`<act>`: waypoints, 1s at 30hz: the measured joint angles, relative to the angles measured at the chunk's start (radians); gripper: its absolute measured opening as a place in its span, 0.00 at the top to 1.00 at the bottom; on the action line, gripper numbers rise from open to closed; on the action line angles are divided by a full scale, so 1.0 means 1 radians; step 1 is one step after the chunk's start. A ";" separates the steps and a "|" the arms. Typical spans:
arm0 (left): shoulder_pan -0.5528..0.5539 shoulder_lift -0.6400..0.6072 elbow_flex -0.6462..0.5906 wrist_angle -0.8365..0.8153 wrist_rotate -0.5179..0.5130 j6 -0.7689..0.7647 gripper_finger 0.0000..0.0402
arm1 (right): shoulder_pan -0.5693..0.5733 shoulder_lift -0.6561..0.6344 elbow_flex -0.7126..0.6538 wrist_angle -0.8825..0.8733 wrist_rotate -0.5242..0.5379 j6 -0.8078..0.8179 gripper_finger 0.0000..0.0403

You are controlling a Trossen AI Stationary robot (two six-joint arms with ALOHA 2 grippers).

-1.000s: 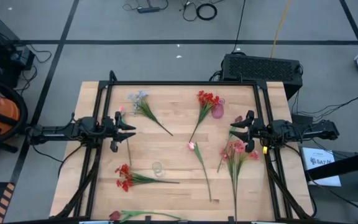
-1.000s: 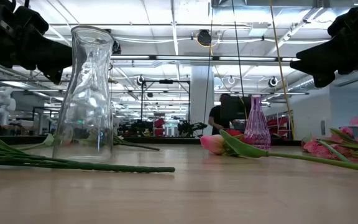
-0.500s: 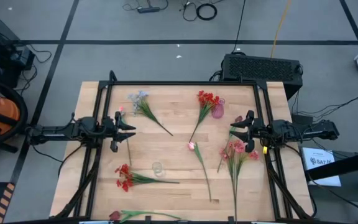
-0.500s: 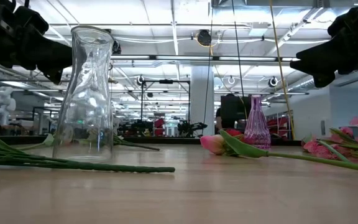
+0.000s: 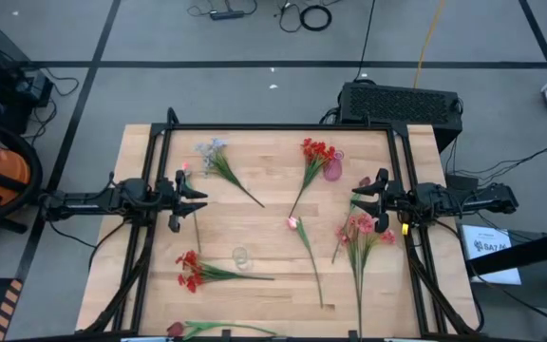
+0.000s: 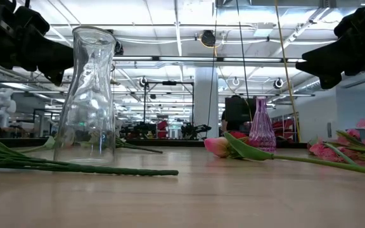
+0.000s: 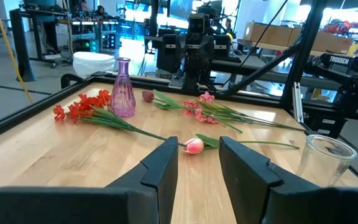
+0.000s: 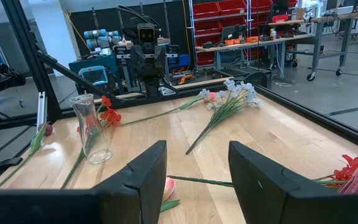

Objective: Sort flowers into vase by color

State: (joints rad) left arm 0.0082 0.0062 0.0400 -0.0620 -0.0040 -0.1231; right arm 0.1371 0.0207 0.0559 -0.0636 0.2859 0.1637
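Nothing has moved: we keep the left gripper (image 5: 200, 194) and right gripper (image 5: 356, 205) open, empty. Light, floppy red, pink and pale-blue artificial flowers (image 5: 315, 152) lie scattered on the wooden table (image 5: 264, 228); we'd pinch mid-stem.

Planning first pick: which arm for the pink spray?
Right, likely. The pink spray lies just beside the right gripper, which hovers open and empty. The left gripper, also open, sits across the table.
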 joint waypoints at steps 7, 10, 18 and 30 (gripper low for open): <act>0.000 0.000 0.000 0.000 0.000 0.000 0.69 | 0.000 0.000 0.000 0.000 0.000 0.000 0.59; 0.000 0.000 0.000 0.000 0.000 0.000 0.69 | 0.000 0.000 0.000 0.000 0.000 0.000 0.59; 0.000 0.000 0.000 0.000 0.000 0.000 0.69 | 0.000 0.000 0.000 0.000 0.000 0.000 0.59; 0.000 0.000 -0.001 0.018 0.000 -0.002 0.69 | 0.000 0.000 0.000 0.000 0.000 0.000 0.59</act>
State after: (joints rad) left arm 0.0082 0.0063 0.0395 -0.0442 -0.0044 -0.1253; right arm 0.1371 0.0208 0.0559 -0.0638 0.2860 0.1635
